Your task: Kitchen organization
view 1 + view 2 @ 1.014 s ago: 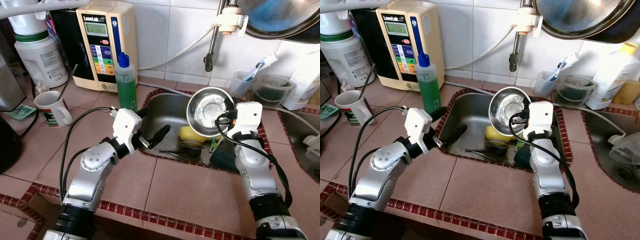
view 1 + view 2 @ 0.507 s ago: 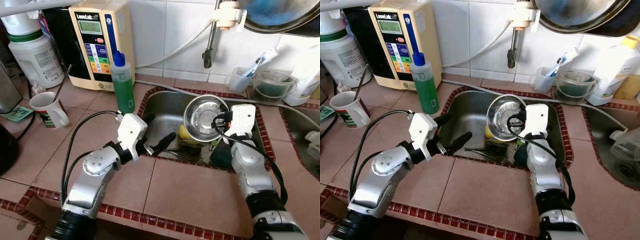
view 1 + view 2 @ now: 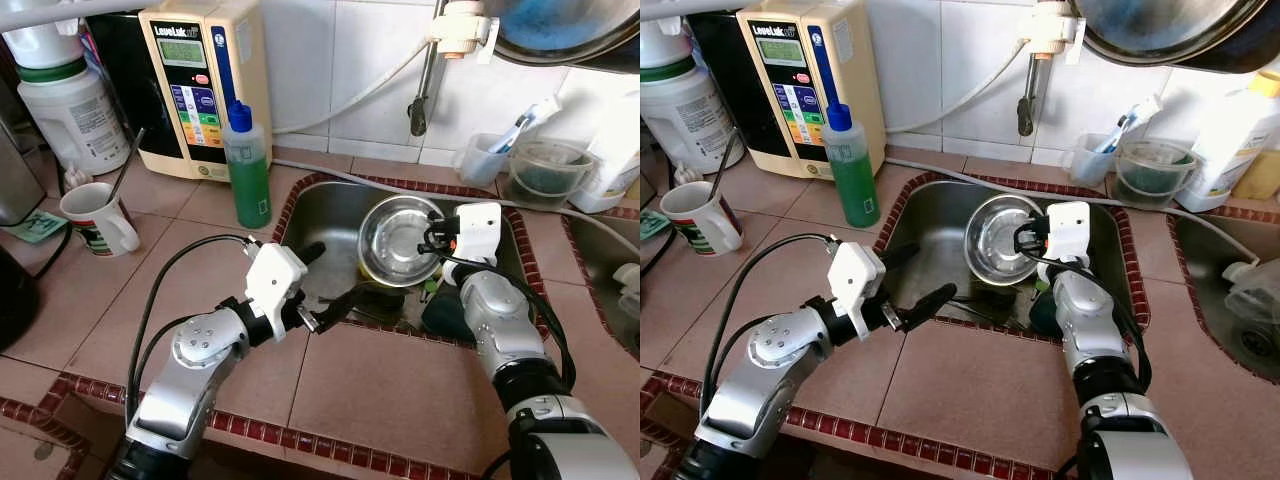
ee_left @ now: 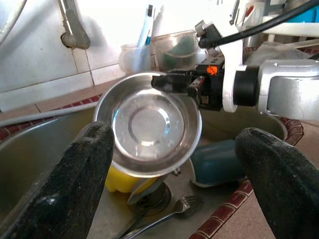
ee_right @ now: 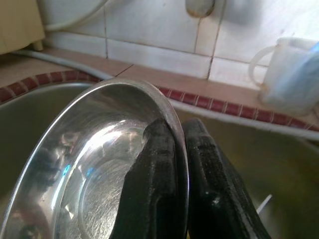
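Right pincer (image 5: pixel 179 164) pinches bowl (image 3: pixel 400 240) rim over sink (image 3: pixel 335 215).

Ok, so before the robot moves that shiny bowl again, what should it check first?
1. Grip on the shiny round steel bowl: right gripper pinches its rim, one finger each side. Ok.
2. Bowl over the steel sink, not the counter: ok.
3. Left gripper out of the way: open, at the sink's near edge, apart from the bowl. Ok.
4. Room below the bowl: a yellow object, a dark blue cup and a fork lie there. Not ok.
5. Tall green soap bottle safe: upright on the counter, apart from both arms. Ok.
6. Bowl empty inside: looks empty. Ok.
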You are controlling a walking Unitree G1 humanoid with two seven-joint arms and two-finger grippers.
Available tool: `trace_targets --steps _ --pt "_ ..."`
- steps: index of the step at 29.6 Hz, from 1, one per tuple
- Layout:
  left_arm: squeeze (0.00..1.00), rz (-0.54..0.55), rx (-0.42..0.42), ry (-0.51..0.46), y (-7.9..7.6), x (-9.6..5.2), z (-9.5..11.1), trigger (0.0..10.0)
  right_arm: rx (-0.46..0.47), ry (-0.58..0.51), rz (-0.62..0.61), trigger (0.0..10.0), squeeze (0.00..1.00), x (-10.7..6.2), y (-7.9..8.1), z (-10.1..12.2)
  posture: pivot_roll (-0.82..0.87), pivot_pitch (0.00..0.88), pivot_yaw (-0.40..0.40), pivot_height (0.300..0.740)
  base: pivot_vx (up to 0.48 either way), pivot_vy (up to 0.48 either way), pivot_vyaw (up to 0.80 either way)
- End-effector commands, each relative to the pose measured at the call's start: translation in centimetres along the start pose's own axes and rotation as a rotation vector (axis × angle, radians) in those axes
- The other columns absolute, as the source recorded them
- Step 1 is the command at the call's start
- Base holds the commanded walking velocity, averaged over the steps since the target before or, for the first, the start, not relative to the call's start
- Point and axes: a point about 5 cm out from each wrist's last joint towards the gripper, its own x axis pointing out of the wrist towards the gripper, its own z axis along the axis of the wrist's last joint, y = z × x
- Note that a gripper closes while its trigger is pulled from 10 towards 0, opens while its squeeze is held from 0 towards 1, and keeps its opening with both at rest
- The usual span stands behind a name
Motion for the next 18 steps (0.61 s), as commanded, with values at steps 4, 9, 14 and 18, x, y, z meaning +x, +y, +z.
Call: trace_targets --steps 4,9,14,18 --pt "0.0 -0.012 0.01 0.001 -0.5 0.0 0.3 10.0 0.018 -0.004 0.037 10.0 0.0 0.6 0.2 0.6 -0.02 0.035 0.025 0.74 0.0 0.0 0.0" --pt "0.0 -0.026 0.027 0.037 -0.9 -0.1 -0.2 10.0 0.019 0.002 0.092 10.0 0.0 0.7 0.8 0.6 -0.02 0.041 0.027 0.74 0.0 0.0 0.0" --pt "0.0 -0.043 0.058 0.066 -1.1 -0.2 -0.5 10.0 0.02 0.006 0.123 10.0 0.0 0.6 1.1 0.4 -0.02 0.049 0.029 0.74 0.0 0.0 0.0" --pt "0.0 -0.056 0.064 0.073 -1.2 -0.3 -0.5 10.0 0.017 0.019 0.143 10.0 0.0 0.5 1.3 0.1 -0.02 0.053 0.031 0.74 0.0 0.0 0.0"
